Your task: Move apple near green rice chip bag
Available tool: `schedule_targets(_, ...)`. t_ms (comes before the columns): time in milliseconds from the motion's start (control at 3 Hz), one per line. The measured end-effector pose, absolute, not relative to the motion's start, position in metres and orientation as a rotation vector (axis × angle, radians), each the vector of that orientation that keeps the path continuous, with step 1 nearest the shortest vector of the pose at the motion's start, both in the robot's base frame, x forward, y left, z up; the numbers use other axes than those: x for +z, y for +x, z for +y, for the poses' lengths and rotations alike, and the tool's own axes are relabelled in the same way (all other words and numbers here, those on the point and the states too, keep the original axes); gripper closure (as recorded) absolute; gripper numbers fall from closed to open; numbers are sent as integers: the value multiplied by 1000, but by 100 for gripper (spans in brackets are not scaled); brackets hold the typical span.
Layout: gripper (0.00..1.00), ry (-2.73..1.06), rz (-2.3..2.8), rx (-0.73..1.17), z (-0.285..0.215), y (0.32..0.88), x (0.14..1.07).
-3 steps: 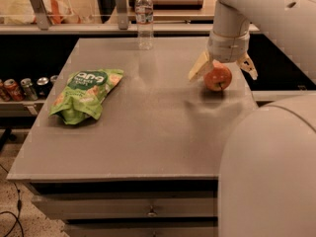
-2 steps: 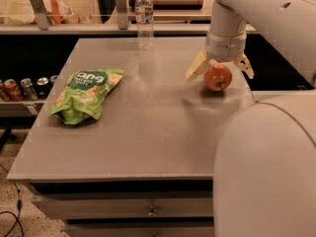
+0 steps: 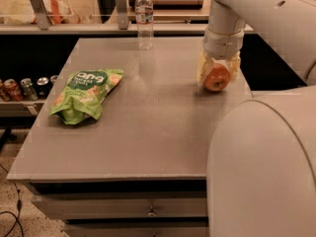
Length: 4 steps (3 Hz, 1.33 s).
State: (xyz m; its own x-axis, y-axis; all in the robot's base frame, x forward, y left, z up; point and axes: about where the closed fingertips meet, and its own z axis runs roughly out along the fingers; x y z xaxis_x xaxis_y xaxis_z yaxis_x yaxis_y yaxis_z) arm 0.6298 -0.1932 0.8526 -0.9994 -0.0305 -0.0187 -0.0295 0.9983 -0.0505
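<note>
The red-orange apple (image 3: 217,79) rests on the grey table (image 3: 148,117) near its right edge. My gripper (image 3: 218,74) comes down from above and its pale fingers (image 3: 203,70) sit tight on both sides of the apple. The green rice chip bag (image 3: 85,95) lies flat on the left side of the table, far from the apple.
A clear plastic water bottle (image 3: 144,19) stands at the table's back edge. Several soda cans (image 3: 19,88) sit on a low shelf left of the table. My arm and body (image 3: 261,157) fill the right foreground. A counter with racks runs behind the table.
The fingers, spread wide around the apple a second ago, have closed in against it. The apple and bag have not moved.
</note>
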Motion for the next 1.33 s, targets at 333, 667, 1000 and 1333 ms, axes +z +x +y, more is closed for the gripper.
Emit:
schedule_targets(333, 63, -61, 3120, -76, -191, 631, 853)
schedule_targets(667, 86, -69, 3113, -81, -191, 633, 857)
schedule_targets(1000, 100, -70, 3074, -104, -196, 637, 877)
schedule_targets(1333, 100, -98, 2997, -128, -195, 649, 906)
